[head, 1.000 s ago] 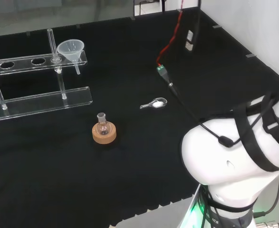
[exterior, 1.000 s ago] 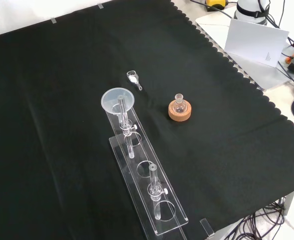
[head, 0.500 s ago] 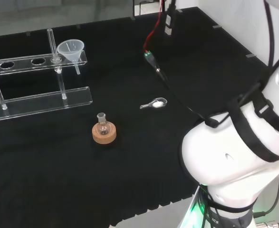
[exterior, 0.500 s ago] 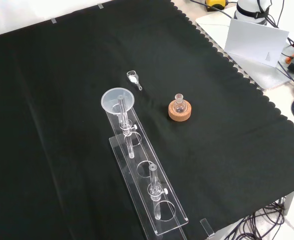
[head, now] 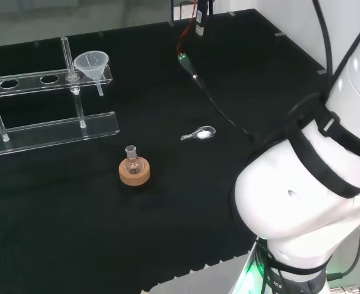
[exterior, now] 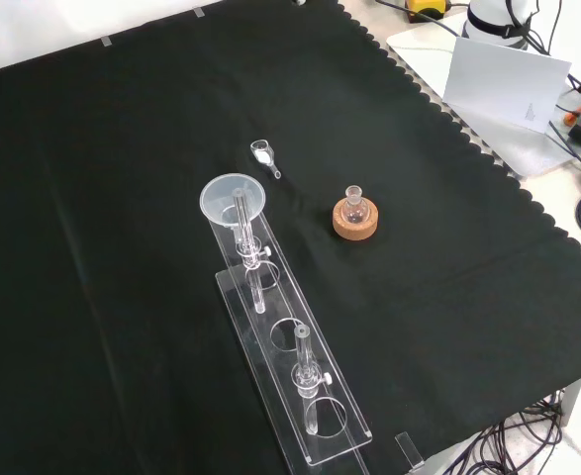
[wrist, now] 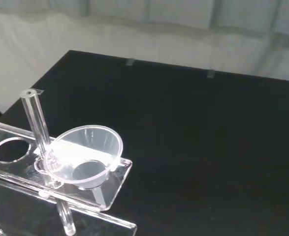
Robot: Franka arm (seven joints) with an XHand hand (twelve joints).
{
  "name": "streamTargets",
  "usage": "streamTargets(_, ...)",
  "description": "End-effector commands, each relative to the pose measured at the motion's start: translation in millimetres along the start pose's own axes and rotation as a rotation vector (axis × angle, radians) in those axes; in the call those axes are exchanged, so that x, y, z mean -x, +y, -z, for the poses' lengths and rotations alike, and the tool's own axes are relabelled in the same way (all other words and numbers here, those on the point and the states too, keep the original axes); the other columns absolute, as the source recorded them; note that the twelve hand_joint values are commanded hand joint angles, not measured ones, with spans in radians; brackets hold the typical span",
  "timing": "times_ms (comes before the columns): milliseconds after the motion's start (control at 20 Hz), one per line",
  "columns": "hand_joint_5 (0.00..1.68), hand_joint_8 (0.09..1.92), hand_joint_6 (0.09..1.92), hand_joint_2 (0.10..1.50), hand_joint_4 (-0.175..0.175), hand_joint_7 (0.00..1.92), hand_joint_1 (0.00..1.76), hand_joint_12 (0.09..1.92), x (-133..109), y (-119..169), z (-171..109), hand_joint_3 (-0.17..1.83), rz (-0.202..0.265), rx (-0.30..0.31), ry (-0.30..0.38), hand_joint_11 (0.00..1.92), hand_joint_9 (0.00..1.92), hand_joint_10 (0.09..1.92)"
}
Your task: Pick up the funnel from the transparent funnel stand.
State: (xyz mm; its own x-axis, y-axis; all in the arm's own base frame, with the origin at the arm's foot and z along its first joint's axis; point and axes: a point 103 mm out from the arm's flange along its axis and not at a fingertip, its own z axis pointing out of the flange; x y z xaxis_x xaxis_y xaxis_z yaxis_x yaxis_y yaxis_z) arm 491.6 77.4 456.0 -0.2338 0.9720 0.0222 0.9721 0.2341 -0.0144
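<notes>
The arm's big white links (head: 314, 184) are on the move in the head view: over the last second they rise and swing, and the dangling red-and-black cable (head: 189, 52) with its green plug drifts up and left across the cloth, toward the far edge of the bench (exterior: 122, 148). Nothing on the cloth itself has budged.

The funnel (head: 92, 64) sits exactly where it was, seated in the end hole of the transparent funnel stand (head: 51, 125), its stem hanging down through the upper shelf. From the front view the funnel (exterior: 233, 199) is at the near-centre end of the stand (exterior: 300, 396), cone mouth up, right beside one of the clear upright posts. The wrist view now looks straight at it: funnel (wrist: 85, 155) in its hole, post (wrist: 38, 125) just beside the rim, an empty hole (wrist: 10, 150) further along the shelf.

The small flask on its cork ring (head: 134, 171) and the little glass spoon (head: 199, 133) lie well apart from the stand, out of the way.

I cannot tell how the hand's fingers are set, apart or together.

So this reads as the approach: the arm is carrying the wrist toward the funnel, and the pick itself is not yet begun. The post standing so close to the rim looks like the thing to mind when the grasp comes, and a clear funnel resting in a hole should lift straight up.
</notes>
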Motion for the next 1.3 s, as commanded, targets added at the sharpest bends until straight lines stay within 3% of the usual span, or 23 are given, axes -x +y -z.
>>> streamTargets(50, 0.00, 0.09, 0.09, 0.65, 0.084, 0.00, 0.23, 0.09, 10, 30, -19, 0.14, 0.081, -0.038, 0.058, 0.00, 0.00, 0.09)
streamTargets(300, 0.00, 0.09, 0.09, 0.66, 0.084, 0.00, 0.23, 0.09, 1, 44, -38, 0.13, 0.141, -0.058, 0.104, 0.00, 0.00, 0.09)
streamTargets(550, 0.00, 0.09, 0.09, 0.66, 0.082, 0.00, 0.23, 0.09, -20, 39, -49, 0.13, 0.145, -0.042, 0.142, 0.00, 0.00, 0.09)
streamTargets(950, 0.00, 0.09, 0.09, 0.65, 0.074, 0.00, 0.24, 0.09, -74, 36, -84, 0.11, 0.060, -0.061, 0.195, 0.00, 0.00, 0.09)
streamTargets(1300, 0.00, 0.09, 0.09, 0.65, 0.070, 0.00, 0.29, 0.09, -111, 47, -112, 0.10, -0.007, -0.037, 0.167, 0.00, 0.00, 0.09)
